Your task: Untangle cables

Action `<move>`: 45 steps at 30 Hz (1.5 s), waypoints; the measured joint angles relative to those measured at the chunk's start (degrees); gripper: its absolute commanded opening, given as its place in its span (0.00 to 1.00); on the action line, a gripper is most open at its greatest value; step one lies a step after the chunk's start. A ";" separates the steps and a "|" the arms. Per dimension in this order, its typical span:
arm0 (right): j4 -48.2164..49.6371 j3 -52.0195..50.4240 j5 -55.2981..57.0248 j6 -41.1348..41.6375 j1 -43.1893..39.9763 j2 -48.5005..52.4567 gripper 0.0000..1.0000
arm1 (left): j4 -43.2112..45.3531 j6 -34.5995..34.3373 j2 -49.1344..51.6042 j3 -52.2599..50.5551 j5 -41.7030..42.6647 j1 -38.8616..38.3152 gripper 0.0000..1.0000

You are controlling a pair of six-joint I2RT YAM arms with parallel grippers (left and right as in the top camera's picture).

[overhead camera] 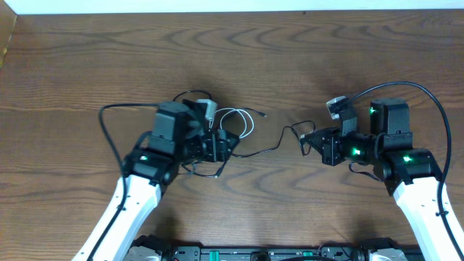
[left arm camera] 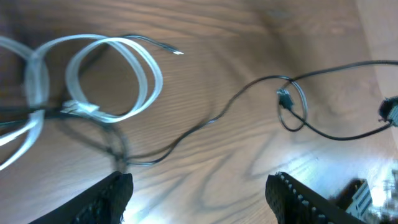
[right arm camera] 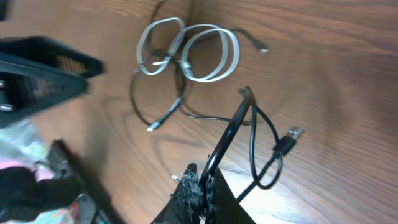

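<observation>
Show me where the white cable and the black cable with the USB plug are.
white cable (left arm camera: 154, 76), left wrist view, right side of loop.
black cable (right arm camera: 286, 142), right wrist view, on its USB plug.

Brown wood-grain table (overhead camera: 290, 51) with a soft sheen; white cable (left arm camera: 149, 65) smooth, glossy plastic; black cable (left arm camera: 214, 119) matt.

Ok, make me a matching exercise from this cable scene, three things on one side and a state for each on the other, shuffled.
Things:
1. white cable
2. black cable
3. left gripper

States:
a. open, holding nothing
b. pinched in the right gripper
c. lying in loops on the table

Pairs: 1-c, 2-b, 3-a.
</observation>
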 measured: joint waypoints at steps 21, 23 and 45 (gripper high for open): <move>14.05 0.00 -30.67 -1.38 0.00 0.00 0.01 | 15.72 0.00 9.11 0.00 0.46 -10.86 0.78; 15.10 0.00 -33.07 -1.36 0.00 0.00 0.01 | 16.46 -0.02 9.11 0.00 0.46 -10.86 0.78; 26.10 0.00 -43.78 5.31 0.00 0.00 0.01 | 24.39 -0.83 9.11 0.00 -2.14 -10.86 0.45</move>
